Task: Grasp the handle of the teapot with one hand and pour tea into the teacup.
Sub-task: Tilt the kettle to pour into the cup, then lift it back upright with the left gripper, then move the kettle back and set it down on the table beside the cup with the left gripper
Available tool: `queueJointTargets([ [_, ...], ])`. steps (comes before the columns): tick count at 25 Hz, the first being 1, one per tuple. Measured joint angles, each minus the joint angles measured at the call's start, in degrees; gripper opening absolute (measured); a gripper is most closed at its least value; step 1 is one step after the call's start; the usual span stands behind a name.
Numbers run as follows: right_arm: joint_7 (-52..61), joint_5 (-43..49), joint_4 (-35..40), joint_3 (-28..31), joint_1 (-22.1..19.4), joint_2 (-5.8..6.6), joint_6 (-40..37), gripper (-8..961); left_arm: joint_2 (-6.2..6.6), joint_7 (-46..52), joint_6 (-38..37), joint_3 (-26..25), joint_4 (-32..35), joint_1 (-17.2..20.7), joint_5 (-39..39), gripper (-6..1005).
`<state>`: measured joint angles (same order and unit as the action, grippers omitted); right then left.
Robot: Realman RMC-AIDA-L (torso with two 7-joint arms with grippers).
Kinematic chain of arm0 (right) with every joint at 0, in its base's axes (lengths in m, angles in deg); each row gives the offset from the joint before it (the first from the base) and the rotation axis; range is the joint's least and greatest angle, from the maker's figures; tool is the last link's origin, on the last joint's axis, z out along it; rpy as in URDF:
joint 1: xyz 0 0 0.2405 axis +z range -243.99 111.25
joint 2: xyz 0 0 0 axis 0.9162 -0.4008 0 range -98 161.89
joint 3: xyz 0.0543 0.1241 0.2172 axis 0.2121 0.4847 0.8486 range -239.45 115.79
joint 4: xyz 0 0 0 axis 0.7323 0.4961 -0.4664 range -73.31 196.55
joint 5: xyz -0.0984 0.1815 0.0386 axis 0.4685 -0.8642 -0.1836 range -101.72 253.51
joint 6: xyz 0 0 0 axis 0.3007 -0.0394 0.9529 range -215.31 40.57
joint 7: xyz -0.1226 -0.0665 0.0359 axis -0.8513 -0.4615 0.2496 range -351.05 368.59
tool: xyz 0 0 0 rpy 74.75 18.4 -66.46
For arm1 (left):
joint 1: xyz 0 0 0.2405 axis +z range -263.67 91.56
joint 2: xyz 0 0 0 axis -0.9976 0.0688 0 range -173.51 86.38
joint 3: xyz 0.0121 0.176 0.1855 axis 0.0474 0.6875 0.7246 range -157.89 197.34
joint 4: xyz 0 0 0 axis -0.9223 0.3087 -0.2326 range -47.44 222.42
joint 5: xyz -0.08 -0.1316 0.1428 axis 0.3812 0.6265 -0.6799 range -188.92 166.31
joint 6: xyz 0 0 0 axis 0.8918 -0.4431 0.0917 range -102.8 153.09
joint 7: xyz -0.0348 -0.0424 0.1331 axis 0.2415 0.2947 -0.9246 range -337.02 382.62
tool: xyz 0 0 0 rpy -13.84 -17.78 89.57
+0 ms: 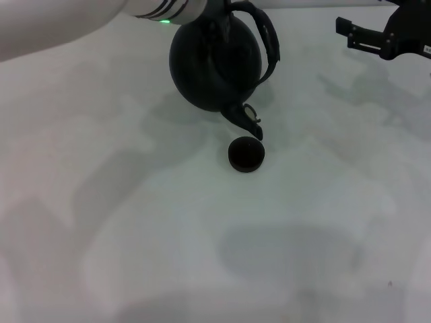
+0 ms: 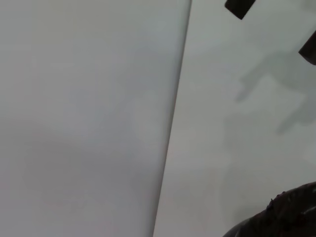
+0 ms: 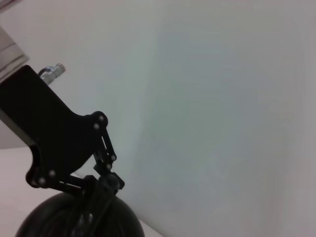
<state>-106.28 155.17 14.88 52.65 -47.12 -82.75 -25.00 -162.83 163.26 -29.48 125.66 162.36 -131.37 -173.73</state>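
Note:
The matte black teapot (image 1: pixel 212 67) hangs tilted over the table at the back centre, its spout (image 1: pixel 246 121) pointing down just above the rim of the small dark teacup (image 1: pixel 246 154). My left gripper (image 1: pixel 219 13) reaches in from the upper left and is mostly cut off by the top edge of the head view. In the right wrist view the left gripper (image 3: pixel 101 185) is shut on the arched handle (image 1: pixel 269 40) above the pot's body (image 3: pixel 64 219). My right gripper (image 1: pixel 345 33) stays parked at the far right, fingers apart and empty. No stream of tea can be made out.
The table (image 1: pixel 135 222) is a plain white surface with soft shadows. The left wrist view shows its edge (image 2: pixel 173 118), a corner of the teapot (image 2: pixel 281 217) and the right gripper's fingertips (image 2: pixel 239 7) farther off.

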Motion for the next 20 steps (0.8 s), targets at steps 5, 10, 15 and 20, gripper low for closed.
queueJointTargets([
  [5,0.0,0.0,0.0,0.8,0.0,0.0,-0.1,870,0.0,2.4,0.1,-1.1,6.4,5.1,0.0,117],
  [10,0.1,0.0,0.0,1.3,-0.1,0.0,-0.1,870,0.04,5.6,2.1,-3.7,14.6,13.9,0.4,117],
  [15,0.5,0.2,0.0,1.3,-0.2,0.04,-0.1,870,0.12,6.9,7.8,-5.9,20.3,23.9,2.4,117],
  [20,0.7,0.4,0.1,1.3,-0.2,0.18,-0.1,870,0.36,3.7,16.6,-9.7,22.2,33.4,11.6,116],
])
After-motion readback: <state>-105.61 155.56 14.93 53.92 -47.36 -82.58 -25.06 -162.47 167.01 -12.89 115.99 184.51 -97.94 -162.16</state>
